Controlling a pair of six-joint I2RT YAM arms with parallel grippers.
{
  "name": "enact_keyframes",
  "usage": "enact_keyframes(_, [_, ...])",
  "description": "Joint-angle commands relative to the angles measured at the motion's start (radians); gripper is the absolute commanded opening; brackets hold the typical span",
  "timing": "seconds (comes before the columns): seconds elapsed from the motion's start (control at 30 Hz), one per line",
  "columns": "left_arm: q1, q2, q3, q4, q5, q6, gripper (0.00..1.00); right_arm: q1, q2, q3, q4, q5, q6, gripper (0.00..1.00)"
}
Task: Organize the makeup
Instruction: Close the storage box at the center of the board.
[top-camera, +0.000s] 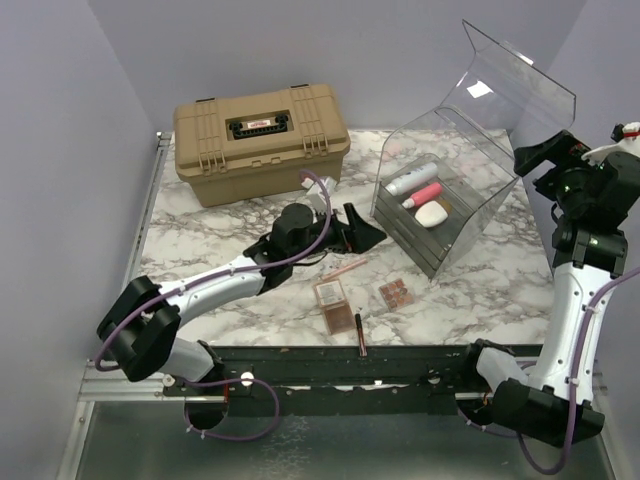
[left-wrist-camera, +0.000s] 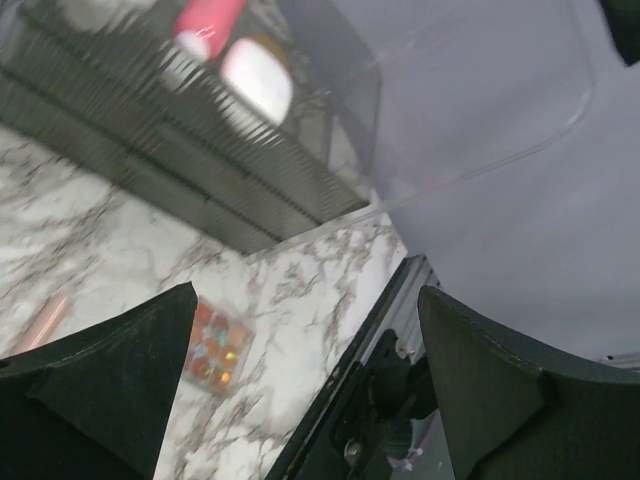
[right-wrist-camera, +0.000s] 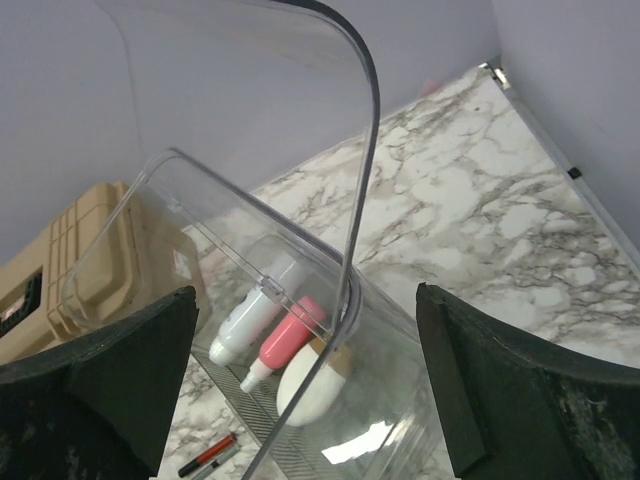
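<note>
**Three pieces in the bin, the rest loose on the worktop**

The white tube (top-camera: 412, 178), the pink tube (top-camera: 425, 195) and the white oval piece (top-camera: 432, 214) lie side by side in the top compartment of the clear plastic bin with grey drawers (top-camera: 470, 240). Its clear lid (top-camera: 520, 80) is tipped up and open. That part of the tidying looks done.

The rest sits out on the marble-patterned worktop (top-camera: 230, 230), just in front of the bin:

- one small square brown-pink eyeshadow palette (top-camera: 396, 293)
- another palette set (top-camera: 335, 305) beside it
- a thin red-and-black pencil (top-camera: 360, 335) near the front edge
- a thin pale pink stick (top-camera: 345, 270)

The left gripper (top-camera: 362, 225) hangs over the worktop between the loose pieces and the bin, jaws wide and holding nothing. The right gripper (right-wrist-camera: 305, 292) is up beside the raised lid, also wide and empty.

The large tan hard case (top-camera: 260, 140) stands shut at the back. I'd call it under halfway.
</note>
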Motion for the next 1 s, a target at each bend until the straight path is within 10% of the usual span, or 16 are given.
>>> enact_keyframes(0.0, [-0.038,0.081,0.162,0.057,0.072,0.027,0.94,-0.033,0.023,-0.057,0.15,-0.168,0.069,0.97])
enact_keyframes(0.97, [-0.125,0.355,0.484,0.068,0.147,0.051,0.92,-0.065,-0.039,-0.246,0.463,-0.4,0.067,0.96])
